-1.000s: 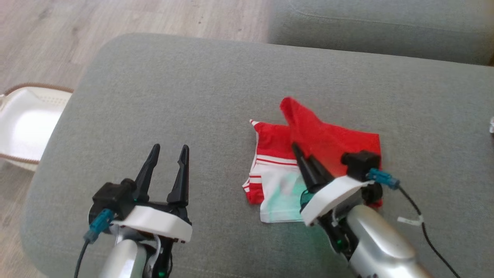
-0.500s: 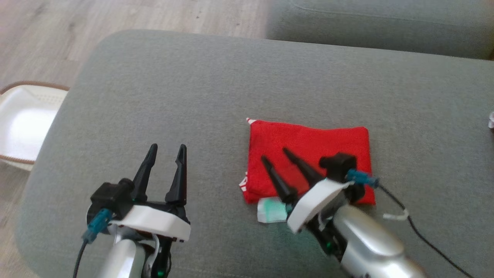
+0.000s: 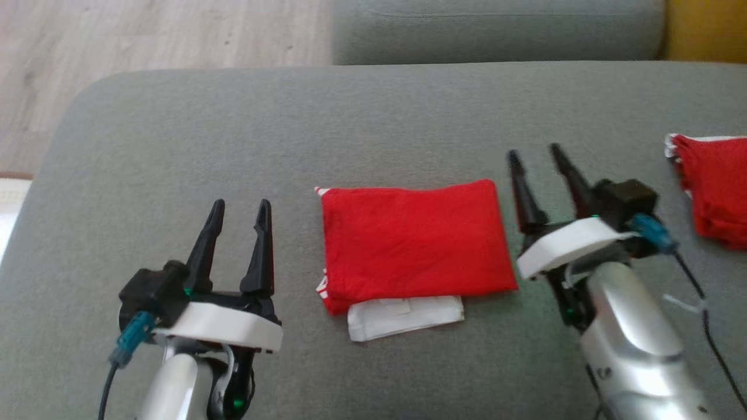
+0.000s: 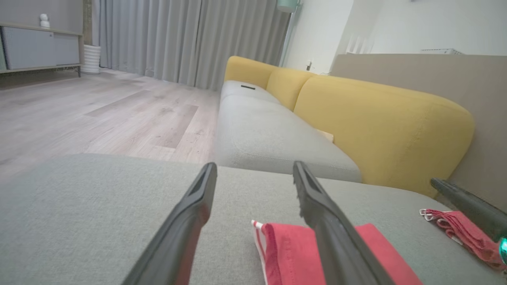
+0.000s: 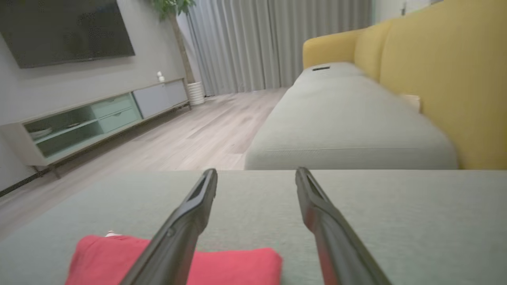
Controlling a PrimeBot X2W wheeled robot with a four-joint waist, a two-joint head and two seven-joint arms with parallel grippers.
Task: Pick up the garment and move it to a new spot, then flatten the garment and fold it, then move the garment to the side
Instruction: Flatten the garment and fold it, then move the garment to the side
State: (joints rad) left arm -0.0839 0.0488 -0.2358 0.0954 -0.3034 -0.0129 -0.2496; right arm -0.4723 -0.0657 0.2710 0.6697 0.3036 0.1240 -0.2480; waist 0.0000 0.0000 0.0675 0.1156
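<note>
Garment point(image 3: 411, 239) folded into a neat red rectangle, lying flat near the middle of the grey sofa cushion point(image 3: 233, 128), between the two pincers and touching neither. At its near edge a white strip point(image 3: 405, 312) sticking out from under the red layer.

Left pincer point(image 3: 240, 204) spread wide, holding nothing, placed beside the left edge of the garment. Right pincer point(image 3: 534, 151) also spread wide and empty, just beside the right edge, fingers pointing away from the robot. Further to the right, well apart, a second red cloth point(image 3: 715, 186), somewhat rumpled, on the same cushion.

Judging from this: picking up, moving to a new spot, flattening and folding look finished, though not quite perfectly, because of the white strip not covered by the red.

Left to do, as it seems: only moving the folded garment to the side, perhaps toward the other red cloth. Probably calls for a grip through all layers at once, otherwise some risk of opening the fold during the move
</note>
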